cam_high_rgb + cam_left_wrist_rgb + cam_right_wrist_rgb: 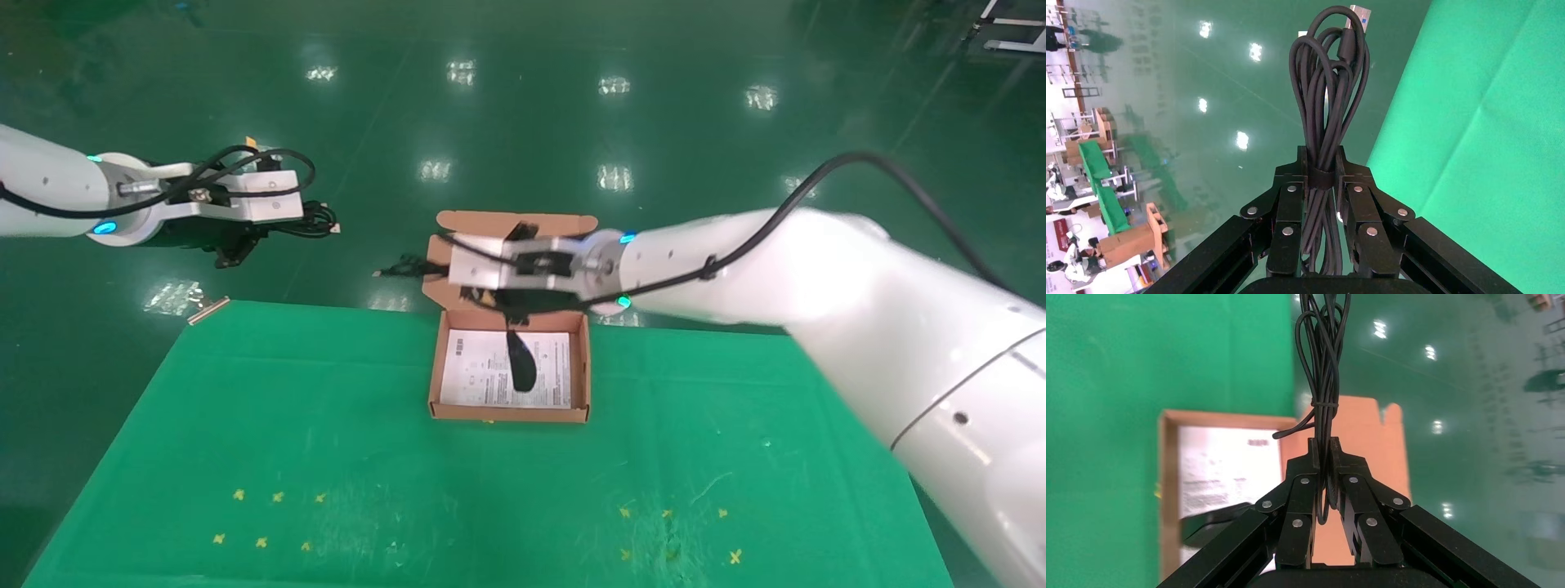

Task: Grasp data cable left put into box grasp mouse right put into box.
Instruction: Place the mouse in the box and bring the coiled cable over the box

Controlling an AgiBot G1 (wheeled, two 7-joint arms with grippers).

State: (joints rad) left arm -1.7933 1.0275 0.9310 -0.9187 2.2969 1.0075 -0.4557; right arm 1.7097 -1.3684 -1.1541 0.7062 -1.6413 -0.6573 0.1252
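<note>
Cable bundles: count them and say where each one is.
2. The data cable is clamped in the left tool, beyond the table's far edge, toward the left. The mouse's cord is pinched in the right tool, above the box.

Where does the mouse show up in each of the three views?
Head view: the mouse hangs by its cord under the right hand, over the box.
Left wrist view: not in it.
Right wrist view: mouse low beside the fingers, over the box's white sheet.
Shared landmark: the box, in the head and right wrist views.
</note>
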